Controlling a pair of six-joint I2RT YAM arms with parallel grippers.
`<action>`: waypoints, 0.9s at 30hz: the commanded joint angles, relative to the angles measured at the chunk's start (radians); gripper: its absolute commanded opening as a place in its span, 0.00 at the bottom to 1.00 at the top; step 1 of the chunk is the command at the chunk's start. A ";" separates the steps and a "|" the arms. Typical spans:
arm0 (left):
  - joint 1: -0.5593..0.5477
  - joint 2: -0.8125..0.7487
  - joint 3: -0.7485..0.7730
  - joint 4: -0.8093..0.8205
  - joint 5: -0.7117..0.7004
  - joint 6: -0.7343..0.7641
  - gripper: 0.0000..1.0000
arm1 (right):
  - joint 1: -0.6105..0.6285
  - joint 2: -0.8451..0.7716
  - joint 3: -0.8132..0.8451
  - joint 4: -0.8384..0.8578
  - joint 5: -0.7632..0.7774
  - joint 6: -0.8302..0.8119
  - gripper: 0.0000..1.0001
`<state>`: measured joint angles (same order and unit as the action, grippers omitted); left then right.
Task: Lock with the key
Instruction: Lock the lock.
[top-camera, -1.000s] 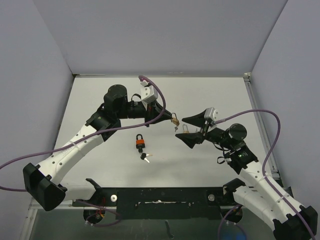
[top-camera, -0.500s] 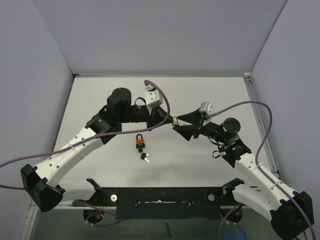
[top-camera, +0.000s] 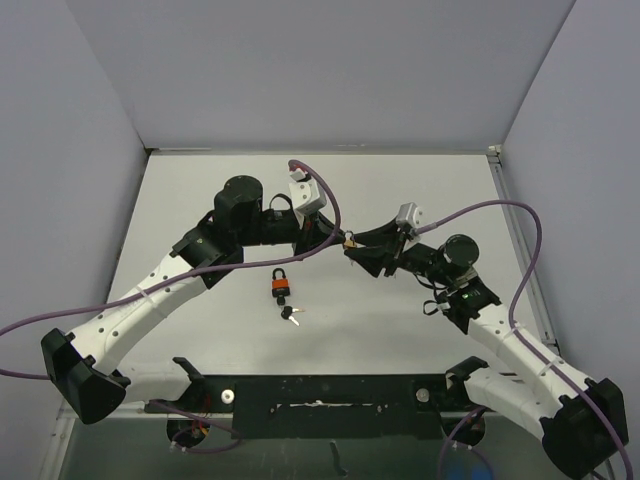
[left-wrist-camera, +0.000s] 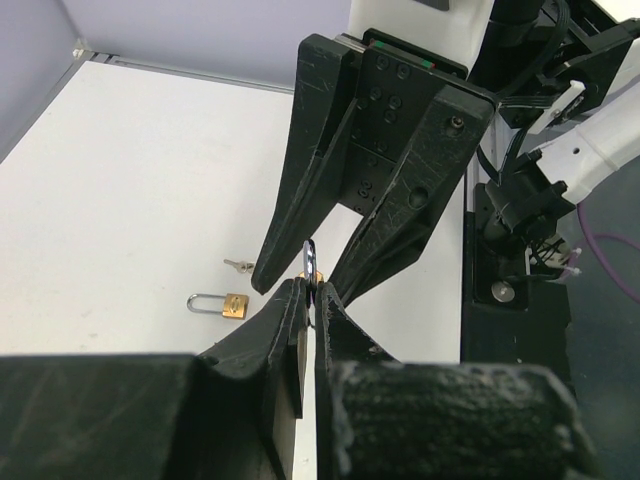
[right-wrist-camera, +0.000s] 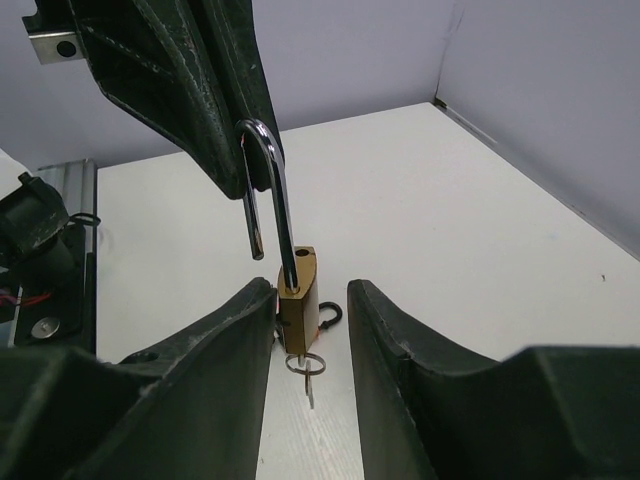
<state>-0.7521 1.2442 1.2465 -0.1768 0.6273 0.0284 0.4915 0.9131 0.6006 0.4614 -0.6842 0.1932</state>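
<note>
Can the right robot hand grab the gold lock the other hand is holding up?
Probably yes. The gold lock hangs between the open fingers of the right gripper, with nothing in the way. The left gripper only pinches its shackle above.

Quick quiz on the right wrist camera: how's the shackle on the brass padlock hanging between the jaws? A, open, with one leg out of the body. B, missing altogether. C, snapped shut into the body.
A: in the right wrist view the short leg of the shackle ends free outside the body of the brass padlock, while the long leg stays in it.
</note>
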 joint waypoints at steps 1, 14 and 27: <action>-0.006 -0.016 0.060 0.051 -0.010 0.001 0.00 | 0.016 0.007 0.051 0.032 0.013 -0.013 0.36; -0.006 -0.006 0.058 0.064 0.001 -0.009 0.00 | 0.050 0.042 0.066 0.046 0.036 -0.024 0.26; -0.004 -0.022 0.028 0.106 -0.021 -0.007 0.11 | 0.068 0.013 0.058 -0.012 -0.007 -0.076 0.00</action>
<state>-0.7521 1.2442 1.2465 -0.1722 0.6174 0.0185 0.5449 0.9592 0.6239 0.4461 -0.6628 0.1501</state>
